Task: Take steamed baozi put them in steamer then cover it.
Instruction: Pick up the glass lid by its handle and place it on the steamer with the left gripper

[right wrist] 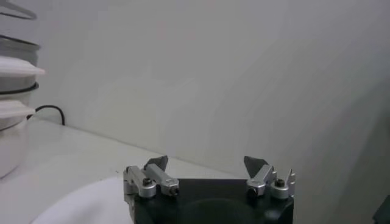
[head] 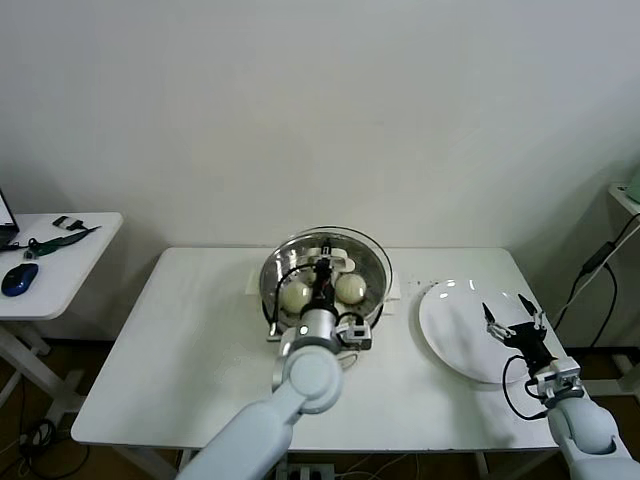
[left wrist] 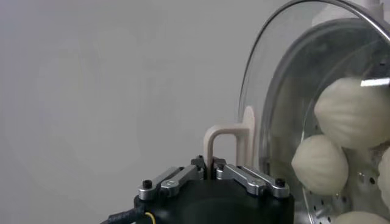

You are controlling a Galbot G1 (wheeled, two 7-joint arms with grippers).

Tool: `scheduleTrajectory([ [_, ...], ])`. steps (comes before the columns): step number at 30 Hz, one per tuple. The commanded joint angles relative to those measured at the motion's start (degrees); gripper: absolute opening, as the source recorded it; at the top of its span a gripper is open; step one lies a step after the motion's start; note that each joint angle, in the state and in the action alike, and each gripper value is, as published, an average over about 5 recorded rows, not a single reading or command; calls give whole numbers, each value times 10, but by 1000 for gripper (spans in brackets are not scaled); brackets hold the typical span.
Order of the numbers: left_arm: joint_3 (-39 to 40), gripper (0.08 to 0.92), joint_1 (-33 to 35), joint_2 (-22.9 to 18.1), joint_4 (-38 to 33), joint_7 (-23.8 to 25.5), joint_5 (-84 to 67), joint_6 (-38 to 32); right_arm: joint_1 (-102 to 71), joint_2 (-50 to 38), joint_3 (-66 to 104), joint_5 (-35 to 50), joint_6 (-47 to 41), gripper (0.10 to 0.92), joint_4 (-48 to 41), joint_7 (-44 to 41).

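The steamer (head: 273,262) stands at the back middle of the table with cream-white baozi (head: 296,296) inside; several also show in the left wrist view (left wrist: 320,164). The clear glass cover (head: 370,254) is tilted over the steamer. My left gripper (head: 322,278) is shut on the cover's white bar handle (left wrist: 219,137) and holds the lid (left wrist: 268,85) above the pot's rim. My right gripper (head: 513,320) is open and empty above the flat white plate (head: 455,325) at the right.
A side table (head: 70,270) at the left holds a blue mouse (head: 19,279) and small tools. The white base of the steamer (right wrist: 9,131) shows in the right wrist view. A black cable (head: 590,270) hangs by the table's right edge.
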Motion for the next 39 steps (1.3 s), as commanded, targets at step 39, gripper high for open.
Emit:
scheduleTrajectory([
  [39, -3, 149, -7, -17, 74, -23, -9, 15, -1, 3, 11, -17, 8, 823, -10, -13],
])
